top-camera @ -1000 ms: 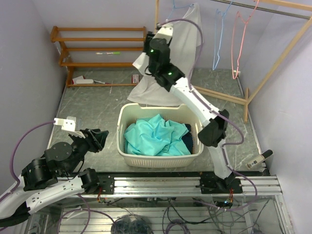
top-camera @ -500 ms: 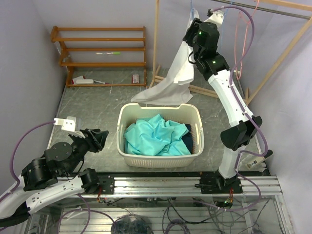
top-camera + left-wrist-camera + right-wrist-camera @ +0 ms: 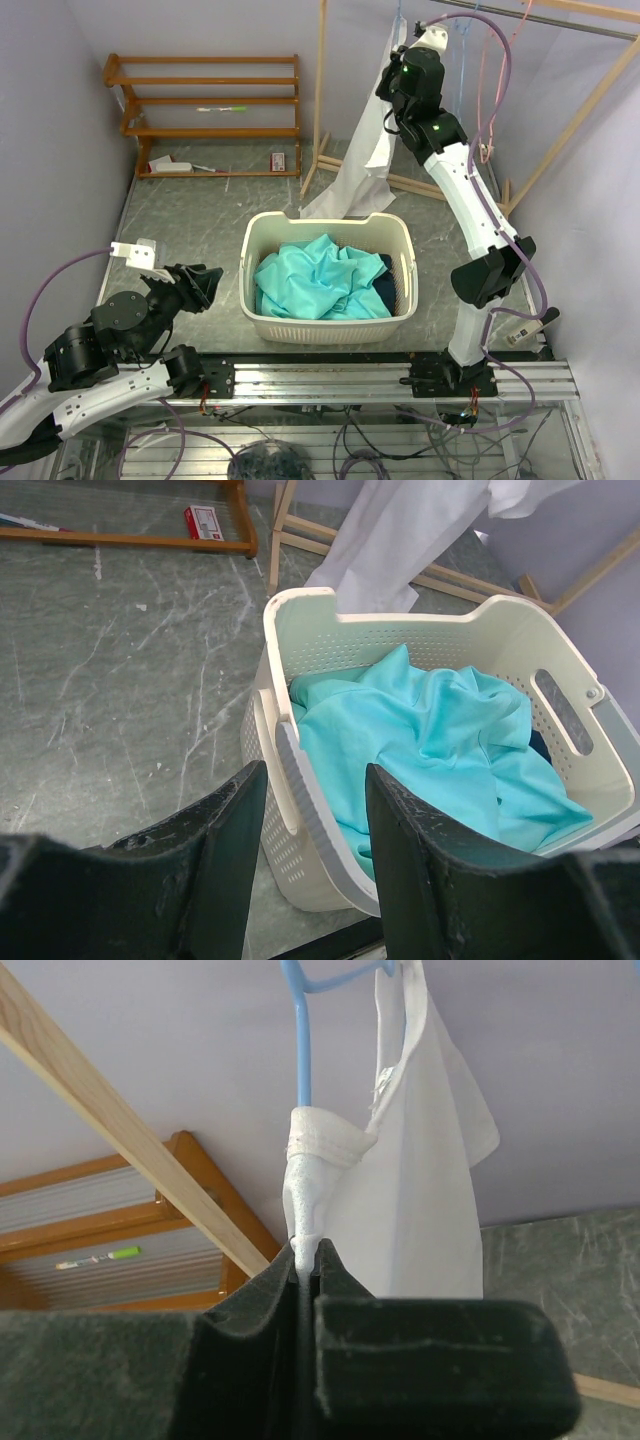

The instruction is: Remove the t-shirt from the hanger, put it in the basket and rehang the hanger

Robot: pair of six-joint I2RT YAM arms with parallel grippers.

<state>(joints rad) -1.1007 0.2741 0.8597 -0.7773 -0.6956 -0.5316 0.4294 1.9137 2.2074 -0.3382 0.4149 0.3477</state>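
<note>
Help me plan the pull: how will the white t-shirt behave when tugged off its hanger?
Probably floppy: the white t-shirt hangs in limp folds and bunches where the right tool pinches it. Likely light: a thin blue hanger carries it. It may snag, since fabric wraps the hanger's neck.

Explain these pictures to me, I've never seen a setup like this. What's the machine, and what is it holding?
These are two robot arms bolted at the near edge of a table. The overhead picture looks down from behind them: the left arm lies low, the right arm reaches up toward a clothes rail. The other two pictures come from a camera on each wrist. The right pincer is shut on a white t-shirt hanging from a blue hanger. The left pincer is open, holding nothing, facing a white laundry basket with a turquoise garment inside. The basket stands on the table; a wooden rack sits at the back.
</note>
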